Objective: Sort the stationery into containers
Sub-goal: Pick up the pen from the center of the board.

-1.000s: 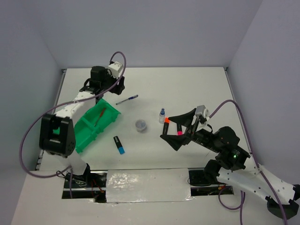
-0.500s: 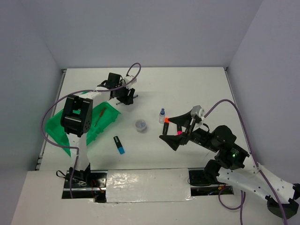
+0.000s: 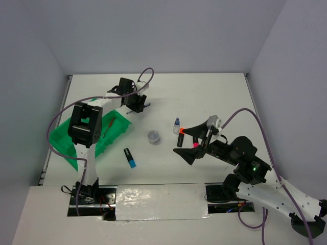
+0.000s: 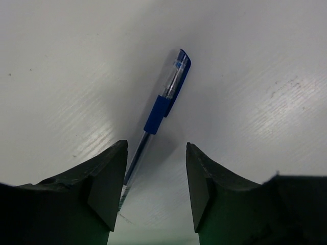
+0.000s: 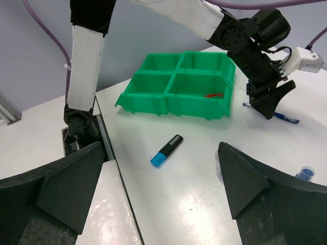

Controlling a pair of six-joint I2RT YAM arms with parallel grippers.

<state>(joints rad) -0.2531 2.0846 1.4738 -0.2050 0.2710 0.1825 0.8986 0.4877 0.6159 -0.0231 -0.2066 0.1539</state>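
A white table point(image 3: 204, 97) is carrying a bright green four-compartment plastic tray point(image 5: 153, 97) at its left side. The left gripper point(image 4: 156, 153) is hovering low, jaws spread either side of a thin blue pen point(image 4: 163, 102) that is lying on the table just beyond the tray. The right gripper point(image 5: 159, 168) is hanging wide open over orange-ended point(image 3: 181, 131) and pink-ended point(image 3: 195, 145) black highlighters. A blue-ended highlighter point(image 3: 130, 157) is lying near the tray; a red pen point(image 5: 214, 95) is resting in the compartment nearest the left gripper. A round clear tub point(image 3: 153, 136) and a blue-capped bottle point(image 3: 177, 124) are standing mid-table
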